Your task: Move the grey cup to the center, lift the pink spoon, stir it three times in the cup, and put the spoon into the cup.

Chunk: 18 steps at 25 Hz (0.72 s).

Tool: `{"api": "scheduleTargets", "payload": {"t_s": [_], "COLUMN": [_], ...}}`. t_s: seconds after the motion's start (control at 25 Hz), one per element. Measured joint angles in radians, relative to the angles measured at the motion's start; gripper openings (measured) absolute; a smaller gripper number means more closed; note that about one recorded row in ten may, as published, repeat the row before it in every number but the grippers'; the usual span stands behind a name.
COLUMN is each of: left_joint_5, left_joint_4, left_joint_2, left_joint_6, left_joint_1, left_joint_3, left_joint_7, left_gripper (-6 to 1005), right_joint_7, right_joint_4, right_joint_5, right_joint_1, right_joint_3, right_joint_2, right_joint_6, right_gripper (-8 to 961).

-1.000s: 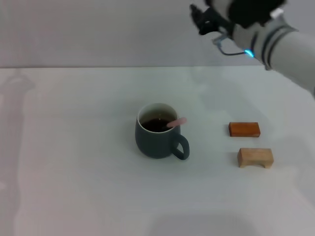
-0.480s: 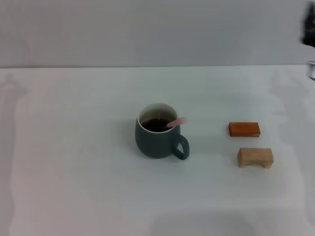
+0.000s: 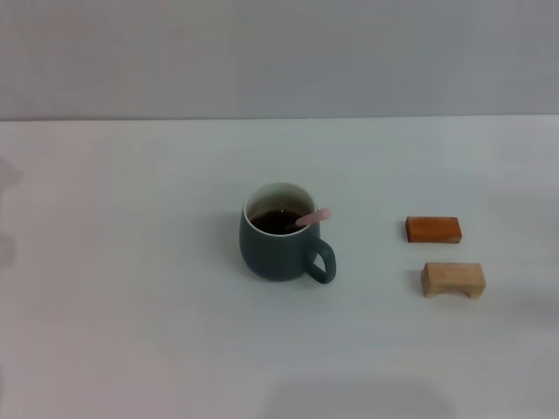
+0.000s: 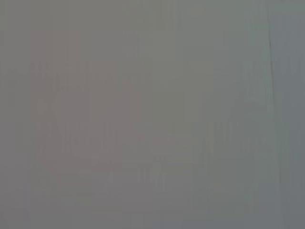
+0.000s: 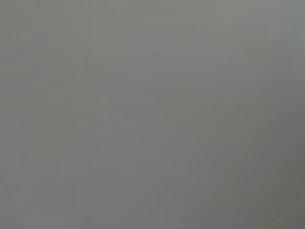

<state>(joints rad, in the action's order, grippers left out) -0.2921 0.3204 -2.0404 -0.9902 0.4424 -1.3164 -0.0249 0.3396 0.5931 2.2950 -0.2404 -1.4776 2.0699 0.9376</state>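
Observation:
The grey cup (image 3: 278, 249) stands upright near the middle of the white table in the head view, its loop handle turned toward the front right. It holds dark liquid. The pink spoon (image 3: 312, 216) rests inside the cup, its pale pink handle leaning on the right side of the rim; its bowl is hidden in the liquid. Neither gripper shows in the head view. Both wrist views show only a plain grey surface.
An orange-brown block (image 3: 433, 230) and a pale wooden block (image 3: 453, 279) lie to the right of the cup. The white table (image 3: 131, 305) ends at a grey wall at the back.
The right arm has drawn away to the upper right and left the head view. The cup and the spoon have not moved.

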Motion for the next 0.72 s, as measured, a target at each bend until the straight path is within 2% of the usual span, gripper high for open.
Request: {"api": "scheduleTargets", "payload": {"t_s": [0.4, 0.64, 0.72], "left_joint_5": [0.000, -0.003, -0.003], "left_joint_4": [-0.035, -0.030, -0.028], "left_joint_2": [0.006, 0.000, -0.001], "left_joint_6": [0.030, 0.020, 0.016], "left_joint_1": [-0.011, -0.028, -0.033], "left_joint_3": [0.008, 0.007, 0.008], "left_joint_7": [0.016, 0.016, 0.016], "left_gripper": [133, 393, 393], "right_joint_7": [0.001, 0.000, -0.003], "right_joint_4": [-0.042, -0.008, 0.010], "right_joint_5": [0.000, 0.002, 0.003], "right_joint_1": [0.039, 0.080, 0.091], "right_joint_3": [-0.042, -0.044, -0.050], "right_joint_2": [0.002, -0.003, -0.004], "right_joint_6": [0.032, 0.008, -0.011], "right_gripper": [328, 329, 329]}}
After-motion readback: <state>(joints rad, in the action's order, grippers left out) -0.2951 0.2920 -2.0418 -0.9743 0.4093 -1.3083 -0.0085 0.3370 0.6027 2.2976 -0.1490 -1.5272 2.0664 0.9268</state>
